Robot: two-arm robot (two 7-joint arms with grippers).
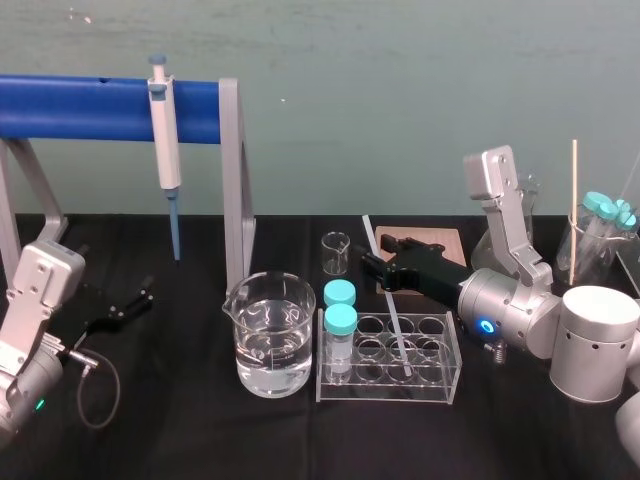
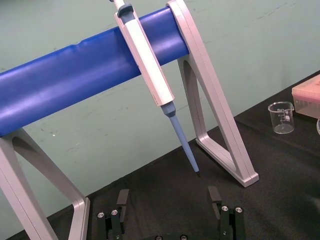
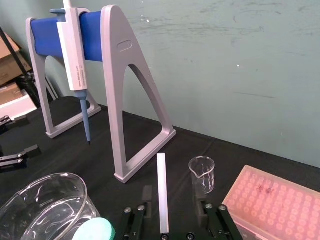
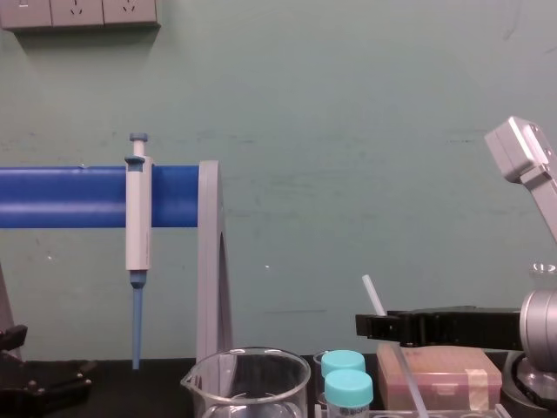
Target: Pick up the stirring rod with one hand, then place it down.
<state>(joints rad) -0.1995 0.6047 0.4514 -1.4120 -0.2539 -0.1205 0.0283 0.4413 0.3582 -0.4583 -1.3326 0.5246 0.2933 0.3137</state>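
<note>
Right wrist view has the rod [image 3: 162, 192] running straight up the gap of the right gripper [image 3: 173, 196]. The fingers [image 3: 146, 196] stand wide on either side of it, with counter showing between each pad and the rod, so nothing grips it yet. From the head view the rod leans in the clear rack [image 1: 440, 385], its lower end down in a front cell and its upper end slanting back past the gripper. The gripper meets the rod above the rack.

I judge the step in hand to be the close for the pickup. The rod sits off-centre in the gap, nearer the left finger, so close squarely and gently; a thin, smooth rod will likely swing or slip if one pad lands first. Lift along the rod's own slant until its end clears the cell wall, or the rack may drag or tip.

Two capped vials [image 1: 340, 335] stand in the rack's left end and a water-filled beaker [image 1: 268, 345] just left of the rack, so keep the lift off that side.

The left gripper [image 2: 168, 199] rests at the counter's left, fingers wide.
</note>
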